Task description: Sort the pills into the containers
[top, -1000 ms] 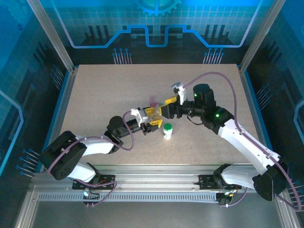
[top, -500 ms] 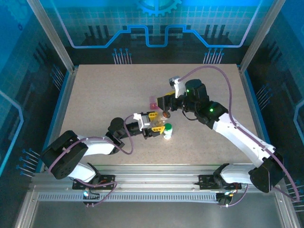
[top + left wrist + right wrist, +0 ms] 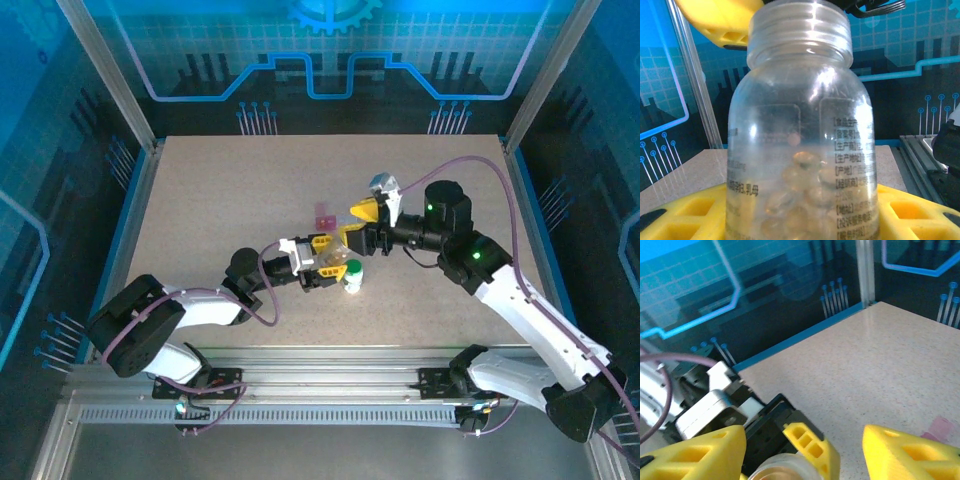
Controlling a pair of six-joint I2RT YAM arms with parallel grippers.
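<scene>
- Right tool was already beside the left tool a second ago; now it is a little higher, fingers spread, nothing held, just above the vial mouth.
- Left tool stays clenched on the vial, uncapped, mouth up, pills piled inside.
- We judge that a drop or pick at the mouth comes next; sorting is unfinished.
- Bottle stands on the tabletop just beside the vial; pink box lies behind, apart.
- Label: Chinese print, "生产" and "乳母" readable, rest blurred.
</scene>
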